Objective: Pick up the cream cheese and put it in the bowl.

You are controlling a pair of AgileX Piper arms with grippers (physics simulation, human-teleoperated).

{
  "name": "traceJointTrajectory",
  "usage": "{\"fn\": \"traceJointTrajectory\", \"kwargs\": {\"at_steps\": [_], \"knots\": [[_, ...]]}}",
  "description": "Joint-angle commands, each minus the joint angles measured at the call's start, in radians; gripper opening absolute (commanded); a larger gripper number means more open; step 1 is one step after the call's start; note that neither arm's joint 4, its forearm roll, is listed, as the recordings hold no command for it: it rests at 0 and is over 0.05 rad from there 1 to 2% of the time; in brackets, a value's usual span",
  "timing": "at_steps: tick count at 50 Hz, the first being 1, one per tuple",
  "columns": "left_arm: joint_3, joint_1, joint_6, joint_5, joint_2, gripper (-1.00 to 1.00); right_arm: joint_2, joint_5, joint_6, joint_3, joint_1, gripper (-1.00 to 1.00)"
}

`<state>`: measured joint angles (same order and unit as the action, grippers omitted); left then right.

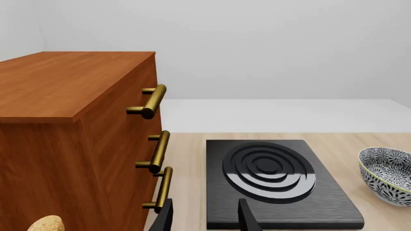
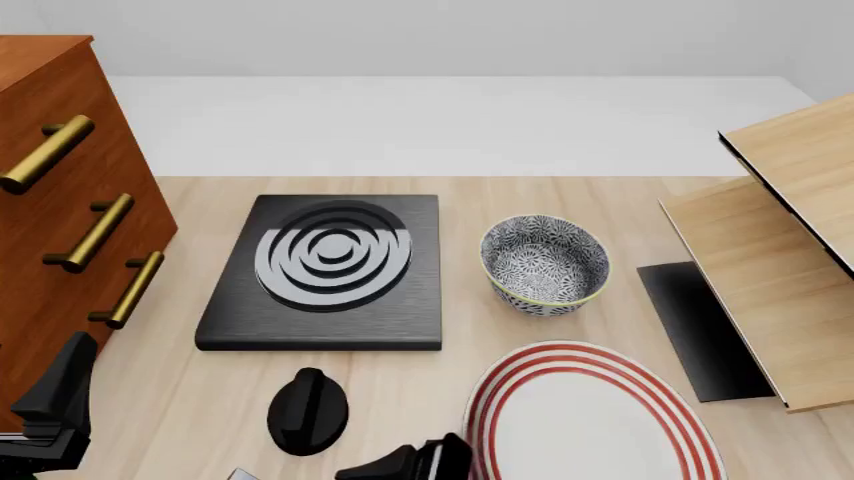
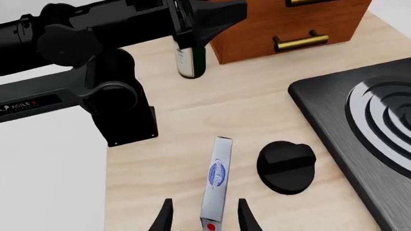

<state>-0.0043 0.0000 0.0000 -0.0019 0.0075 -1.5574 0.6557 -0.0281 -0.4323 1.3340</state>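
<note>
Right gripper [image 3: 204, 216] hangs with fingers apart over the cheese [image 3: 217, 185] near the worktop's front edge. Its long axis runs between my fingers, so I'd judge this arm nearer than the left.

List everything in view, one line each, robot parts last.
cream cheese: 1, pale grey-white with blue label, on the table beside the knob
bowl: 1, grey-white speckled, right of the stove
stove: 1, black, table centre
knob: 1, black, near edge
plate: 1, white with red rings
cabinet: 1, reddish wood, left
bottle: 1, dark green, by the cabinet
left gripper: open
right gripper: open, straddling the cream cheese
</note>
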Motion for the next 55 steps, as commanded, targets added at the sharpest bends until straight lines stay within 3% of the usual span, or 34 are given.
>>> {"fn": "traceJointTrajectory", "kwargs": {"at_steps": [1,29,38,55], "knots": [[0.000,0.000,0.000,0.000,0.000,1.00,-0.039,0.002,-0.019,-0.006,-0.010,1.00],[0.000,0.000,0.000,0.000,0.000,1.00,-0.127,0.024,-0.045,-0.013,-0.036,1.00],[0.000,0.000,0.000,0.000,0.000,1.00,-0.200,0.010,-0.096,-0.050,-0.023,1.00],[0.000,0.000,0.000,0.000,0.000,1.00,-0.242,0.002,-0.118,-0.075,-0.014,1.00]]}}
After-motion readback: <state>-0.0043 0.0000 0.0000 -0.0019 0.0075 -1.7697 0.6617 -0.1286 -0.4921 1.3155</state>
